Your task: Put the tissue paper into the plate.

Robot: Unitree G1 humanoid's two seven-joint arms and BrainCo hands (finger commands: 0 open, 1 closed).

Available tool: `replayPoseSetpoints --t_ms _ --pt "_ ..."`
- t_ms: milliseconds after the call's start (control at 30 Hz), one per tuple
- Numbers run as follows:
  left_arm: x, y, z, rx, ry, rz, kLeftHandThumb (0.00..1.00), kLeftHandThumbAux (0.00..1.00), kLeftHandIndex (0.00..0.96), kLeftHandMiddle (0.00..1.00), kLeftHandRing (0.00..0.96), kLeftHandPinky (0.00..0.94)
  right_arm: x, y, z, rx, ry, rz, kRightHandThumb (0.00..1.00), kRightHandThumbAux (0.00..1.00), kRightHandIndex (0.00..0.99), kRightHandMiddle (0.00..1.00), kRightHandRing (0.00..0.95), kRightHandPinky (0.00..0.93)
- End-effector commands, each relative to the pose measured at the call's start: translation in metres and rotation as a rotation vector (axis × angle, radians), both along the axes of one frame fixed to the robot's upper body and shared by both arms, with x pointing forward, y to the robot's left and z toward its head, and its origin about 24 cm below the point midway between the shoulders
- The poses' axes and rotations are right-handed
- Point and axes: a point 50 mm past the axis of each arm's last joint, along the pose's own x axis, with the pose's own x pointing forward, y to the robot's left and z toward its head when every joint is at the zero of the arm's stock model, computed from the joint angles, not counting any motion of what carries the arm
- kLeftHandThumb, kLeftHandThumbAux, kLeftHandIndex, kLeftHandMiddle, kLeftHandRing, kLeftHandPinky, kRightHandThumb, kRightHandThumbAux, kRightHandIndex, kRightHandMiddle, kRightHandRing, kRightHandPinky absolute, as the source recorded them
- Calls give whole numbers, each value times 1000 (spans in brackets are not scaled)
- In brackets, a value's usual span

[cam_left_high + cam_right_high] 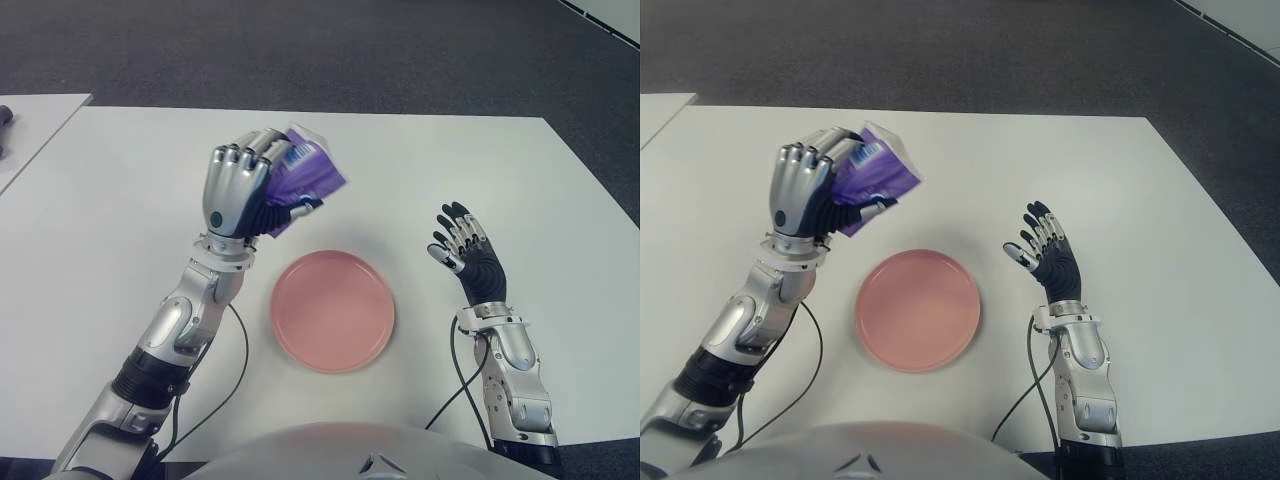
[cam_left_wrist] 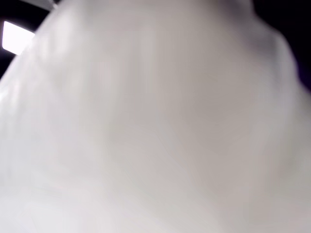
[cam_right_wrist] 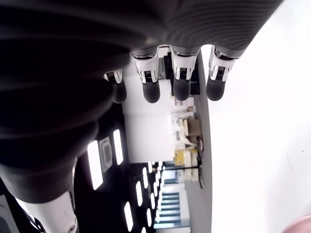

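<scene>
Tissue paper pack (image 1: 306,176) clamped in the raised left hand (image 1: 240,190).
It is beyond the pink plate (image 1: 333,310); right hand (image 1: 465,247) has fingers spread, holding nothing.

A white table (image 1: 120,200) fills most of the view, with dark grey carpet (image 1: 300,50) beyond its far edge. A second white table (image 1: 30,125) stands just beside it on the left, bearing a small dark object (image 1: 5,116) at the picture's edge.

Office — white table (image 1: 120,230), grey carpet (image 1: 300,50)
</scene>
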Motion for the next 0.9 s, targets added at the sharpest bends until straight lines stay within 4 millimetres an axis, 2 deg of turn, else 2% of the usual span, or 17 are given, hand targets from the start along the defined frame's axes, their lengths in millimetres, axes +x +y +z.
replayPoseSetpoints --t_ms 33,200,333,533,667,900 --pt "-9 -18 -9 -6 64 -121 855 665 404 543 854 853 -2 0 -3 5 25 -4 0 762 3 0 0 0" --pt "-21 -43 -34 11 142 -260 855 665 403 540 846 840 -1 1 -3 6 25 -4 0 762 3 0 0 0" --pt "-28 -49 -48 51 173 -347 854 665 403 541 841 832 -1 1 -3 6 25 -4 0 762 3 0 0 0" --pt "-23 -45 -62 191 241 -457 853 666 401 540 838 824 0 3 -3 6 25 -3 0 762 3 0 0 0" --pt "-15 -37 -93 392 387 -531 852 666 401 539 836 818 1 4 -3 6 25 -3 0 762 3 0 0 0" --pt "-15 -34 -115 508 595 -583 853 666 403 542 830 809 1 5 -4 7 25 -3 0 762 3 0 0 0"
